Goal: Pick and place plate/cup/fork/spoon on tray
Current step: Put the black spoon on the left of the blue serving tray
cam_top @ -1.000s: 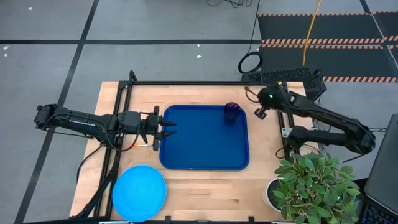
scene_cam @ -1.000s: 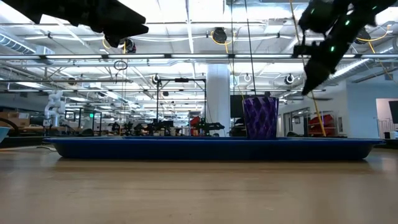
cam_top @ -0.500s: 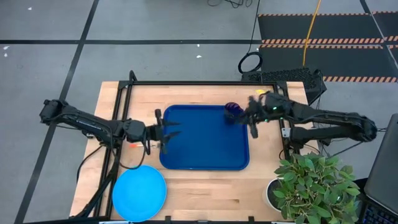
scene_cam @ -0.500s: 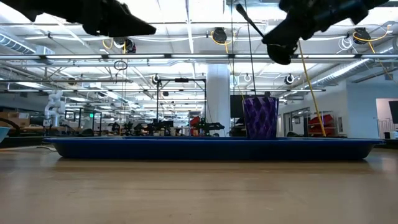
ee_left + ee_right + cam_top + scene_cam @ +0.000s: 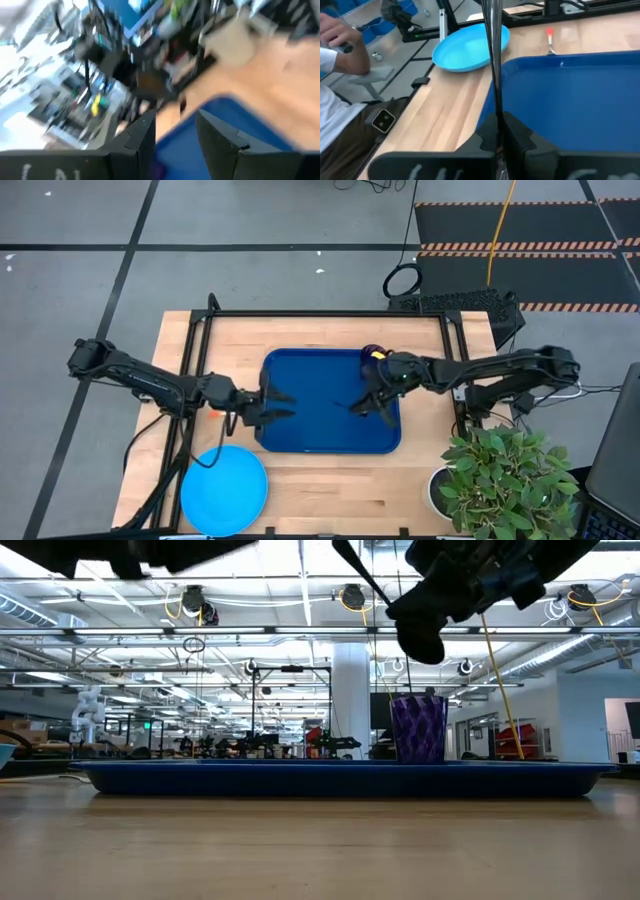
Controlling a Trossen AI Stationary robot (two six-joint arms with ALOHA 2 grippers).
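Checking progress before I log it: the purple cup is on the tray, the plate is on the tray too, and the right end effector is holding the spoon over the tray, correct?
Not quite. The plate lies on the table beside the tray, as the high view shows. The cup is on the tray, and the right end effector holds the spoon over it.

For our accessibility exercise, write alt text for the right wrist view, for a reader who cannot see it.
The right gripper holds the dark spoon in shut jaws, over the near edge of the dark-blue tray. Beyond the tray, on the wooden table, lie the sky-blue plate and the orange-handled fork. A person's hand and sleeve show at the side.
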